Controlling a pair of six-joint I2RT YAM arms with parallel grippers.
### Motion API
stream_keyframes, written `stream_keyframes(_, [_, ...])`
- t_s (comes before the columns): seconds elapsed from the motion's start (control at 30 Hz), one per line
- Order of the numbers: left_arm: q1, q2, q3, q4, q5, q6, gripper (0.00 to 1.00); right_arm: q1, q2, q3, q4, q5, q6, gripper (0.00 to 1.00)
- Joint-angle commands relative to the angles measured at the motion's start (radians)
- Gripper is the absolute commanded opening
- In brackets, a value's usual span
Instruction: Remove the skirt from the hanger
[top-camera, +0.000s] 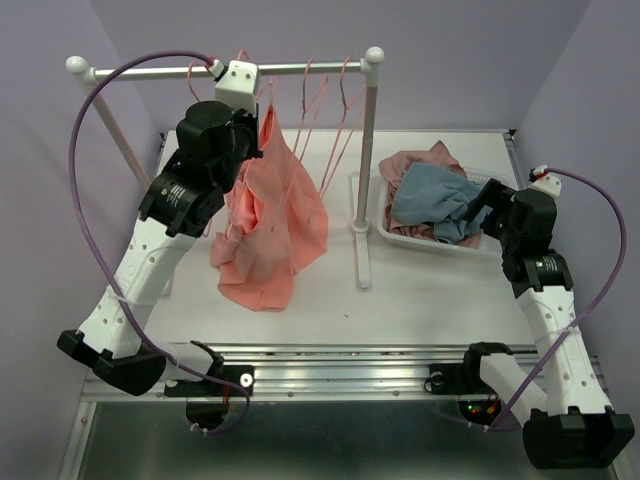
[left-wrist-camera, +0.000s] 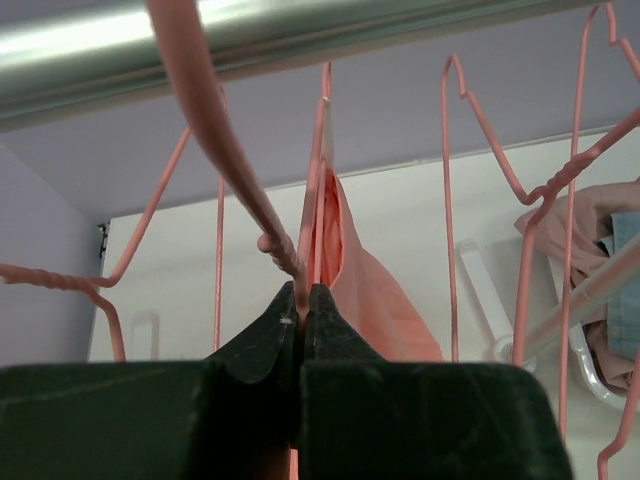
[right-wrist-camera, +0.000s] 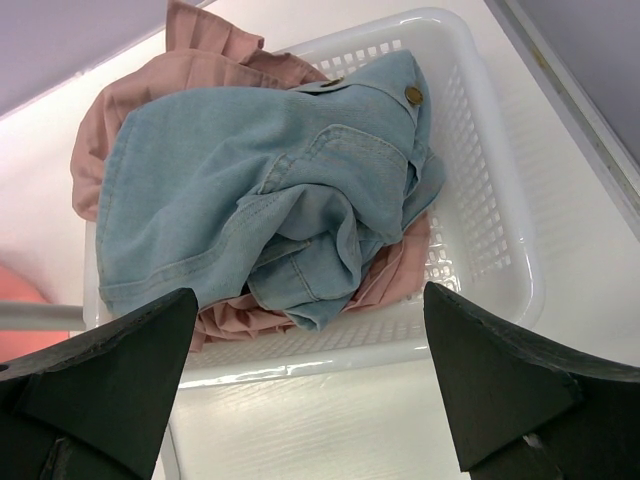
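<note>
The salmon-coral skirt (top-camera: 270, 220) hangs from a pink wire hanger (top-camera: 262, 100) at the left of the rail, its hem bunched on the table. My left gripper (top-camera: 260, 120) is up at the hanger's top. In the left wrist view its jaws (left-wrist-camera: 302, 295) are shut on the hanger's pink wire (left-wrist-camera: 280, 250), with the skirt's cloth (left-wrist-camera: 380, 300) just behind them. My right gripper (top-camera: 478, 205) is open and empty at the basket's near side; in the right wrist view it (right-wrist-camera: 310, 400) hovers above the table just in front of the basket rim.
A metal rail (top-camera: 300, 69) on white posts carries several empty pink hangers (top-camera: 335, 120). The right post (top-camera: 365, 170) stands mid-table. A white basket (right-wrist-camera: 500, 250) at the right holds a blue denim garment (right-wrist-camera: 260, 190) and a mauve-pink ruffled garment (right-wrist-camera: 200, 50).
</note>
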Motion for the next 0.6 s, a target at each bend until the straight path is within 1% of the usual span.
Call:
stream_keyframes(0.0, [0.003,-0.068,0.039,0.143,0.048,0.026,0.0,0.001,-0.026,-0.003,0.017,0.007,-0.016,1.0])
stream_keyframes(0.17, [0.002,-0.105,-0.02,0.155,0.068,-0.003,0.0,0.001,-0.03,-0.009,0.018,-0.009,-0.017,1.0])
stream_keyframes(0.4, [0.002,-0.162,-0.083,0.164,0.091,0.009,0.0,0.001,-0.03,-0.01,0.02,-0.018,-0.017,1.0])
stream_keyframes(0.57, [0.003,-0.2,-0.169,0.184,0.124,-0.02,0.0,0.001,-0.029,-0.017,0.027,-0.025,-0.019,1.0])
